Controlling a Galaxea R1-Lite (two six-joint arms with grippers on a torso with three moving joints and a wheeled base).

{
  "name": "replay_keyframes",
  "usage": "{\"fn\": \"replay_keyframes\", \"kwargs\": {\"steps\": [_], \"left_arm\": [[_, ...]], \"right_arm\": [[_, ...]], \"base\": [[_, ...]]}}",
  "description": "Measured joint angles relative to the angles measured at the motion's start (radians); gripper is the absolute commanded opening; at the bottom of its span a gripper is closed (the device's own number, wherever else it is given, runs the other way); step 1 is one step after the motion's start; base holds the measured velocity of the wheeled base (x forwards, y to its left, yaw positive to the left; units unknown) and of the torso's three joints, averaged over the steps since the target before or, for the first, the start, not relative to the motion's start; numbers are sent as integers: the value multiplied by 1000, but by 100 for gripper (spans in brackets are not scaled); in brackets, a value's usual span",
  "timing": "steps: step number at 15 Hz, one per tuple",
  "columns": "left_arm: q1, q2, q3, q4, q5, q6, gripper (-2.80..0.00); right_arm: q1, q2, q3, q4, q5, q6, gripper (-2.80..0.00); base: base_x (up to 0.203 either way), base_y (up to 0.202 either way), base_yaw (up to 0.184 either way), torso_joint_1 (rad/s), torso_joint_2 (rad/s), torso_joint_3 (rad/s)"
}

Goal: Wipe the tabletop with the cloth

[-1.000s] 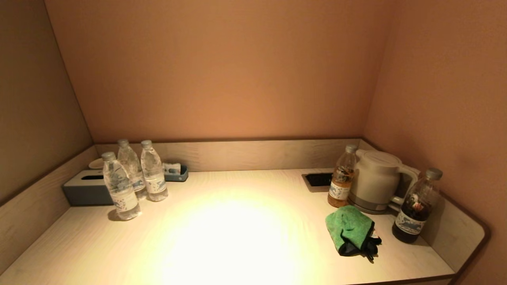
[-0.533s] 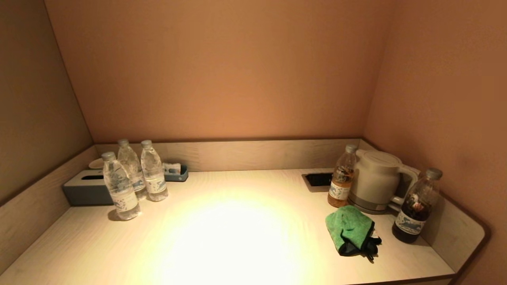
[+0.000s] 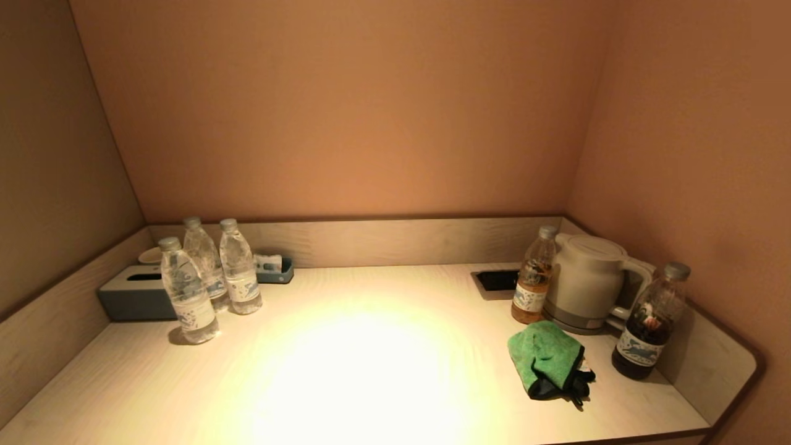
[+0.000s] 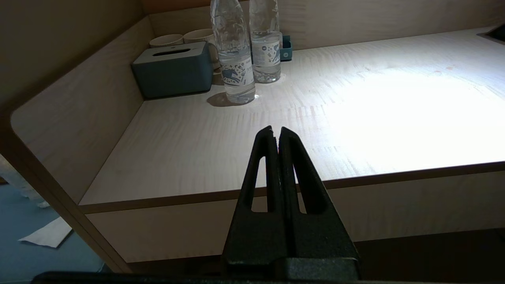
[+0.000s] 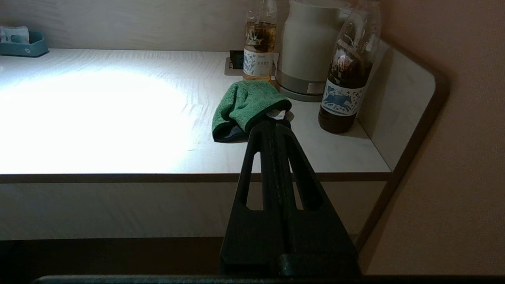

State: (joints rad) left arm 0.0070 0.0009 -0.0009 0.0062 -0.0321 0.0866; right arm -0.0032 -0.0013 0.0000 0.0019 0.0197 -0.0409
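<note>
A green cloth with a dark edge lies crumpled on the pale wooden tabletop at the right, in front of the kettle; it also shows in the right wrist view. My right gripper is shut and empty, held off the table's front edge, in line with the cloth. My left gripper is shut and empty, held off the front edge at the left side. Neither arm shows in the head view.
Three water bottles and a grey tissue box stand at the back left. A white kettle, a tea bottle and a dark drink bottle stand at the right. A socket recess sits beside them. Low walls bound the table.
</note>
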Motion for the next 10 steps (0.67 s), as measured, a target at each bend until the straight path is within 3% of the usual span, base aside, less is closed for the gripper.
{"fn": "replay_keyframes", "kwargs": {"steps": [10], "left_arm": [[0, 0, 0, 0, 0, 0, -280]], "right_arm": [[0, 0, 0, 0, 0, 0, -280]], "base": [[0, 0, 0, 0, 0, 0]]}}
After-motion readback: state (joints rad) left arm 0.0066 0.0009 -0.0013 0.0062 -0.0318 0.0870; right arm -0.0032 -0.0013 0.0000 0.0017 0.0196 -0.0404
